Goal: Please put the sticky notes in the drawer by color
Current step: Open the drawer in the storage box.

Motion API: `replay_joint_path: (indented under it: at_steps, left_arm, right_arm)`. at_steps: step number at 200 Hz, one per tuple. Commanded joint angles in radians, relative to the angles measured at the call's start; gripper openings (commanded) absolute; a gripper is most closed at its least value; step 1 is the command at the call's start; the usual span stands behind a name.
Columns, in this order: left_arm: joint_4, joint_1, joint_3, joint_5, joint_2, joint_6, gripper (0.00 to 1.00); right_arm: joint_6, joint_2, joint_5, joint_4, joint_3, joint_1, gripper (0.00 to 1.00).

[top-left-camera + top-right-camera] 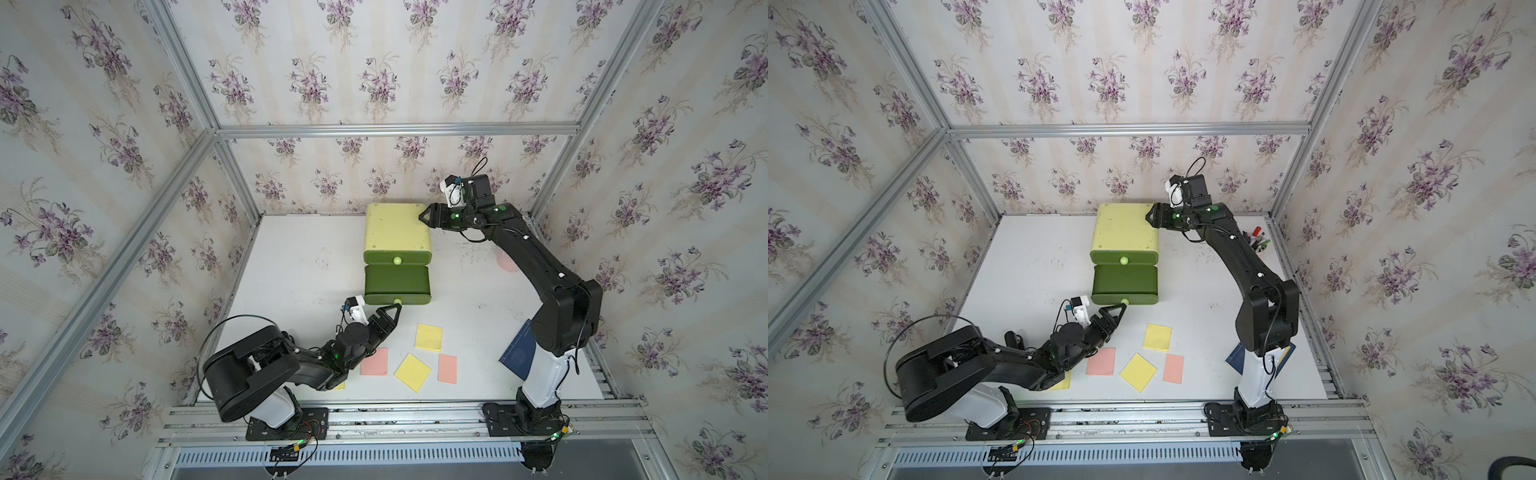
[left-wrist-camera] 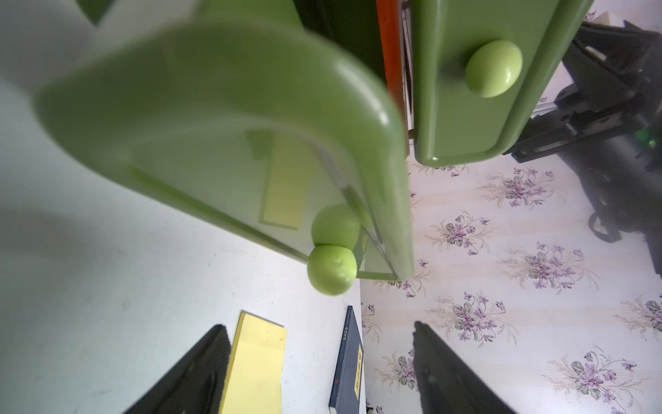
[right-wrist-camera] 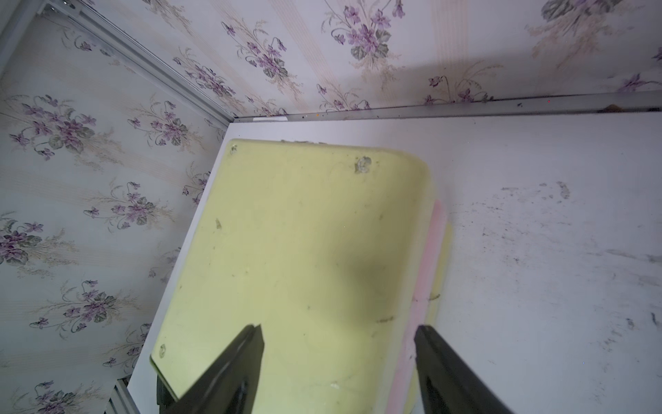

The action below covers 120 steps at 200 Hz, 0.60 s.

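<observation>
Drawer-opening looks done: the pale yellow-green plastic chest (image 1: 397,228), mid-frame, has its lower dark-green drawer (image 1: 397,282) pulled out. Left pincer (image 1: 395,309) gapes empty beside the round knob (image 1: 397,300). Right pincer (image 1: 422,217) sits wide at the chest's upper-right corner. Next, likely: fetch a yellow paper sticky note (image 1: 429,338), lower centre.

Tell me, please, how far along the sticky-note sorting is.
Done: one drawer is pulled out; no note shows inside it. In hand: nothing is held; the open left pincer is at its knob, the open right pincer at the chest. Left: three yellow notes and two pink notes lie on the table. No blue ones are in view.
</observation>
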Motion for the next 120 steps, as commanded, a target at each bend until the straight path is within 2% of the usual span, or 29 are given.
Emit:
replay_joint_path:
  at_steps: [1, 30, 53, 69, 91, 120]
  left_arm:
    - [-0.239, -0.01, -0.004, 0.03, -0.122, 0.043, 0.81]
    - [-0.584, -0.009, 0.001, 0.04, -0.363, 0.116, 0.84]
    - [-0.977, -0.007, 0.057, 0.036, -0.588, 0.224, 0.84]
    - [-1.231, -0.006, 0.125, 0.038, -0.698, 0.302, 0.84]
    - [-1.492, -0.007, 0.211, 0.041, -0.754, 0.376, 0.85]
    - [-1.706, -0.006, 0.302, 0.082, -0.737, 0.459, 0.88]
  right_arm:
    - [-0.001, -0.038, 0.036, -0.04, -0.007, -0.001, 0.72]
    - [0.001, -0.156, 0.069, -0.077, -0.128, -0.002, 0.72]
    - [0.003, -0.341, 0.102, -0.042, -0.367, -0.001, 0.72]
    - [0.003, -0.466, 0.116, -0.052, -0.535, -0.001, 0.72]
    - [0.012, -0.63, 0.145, -0.068, -0.759, 0.0, 0.71]
    - [0.07, -0.789, 0.12, -0.102, -1.0, 0.003, 0.71]
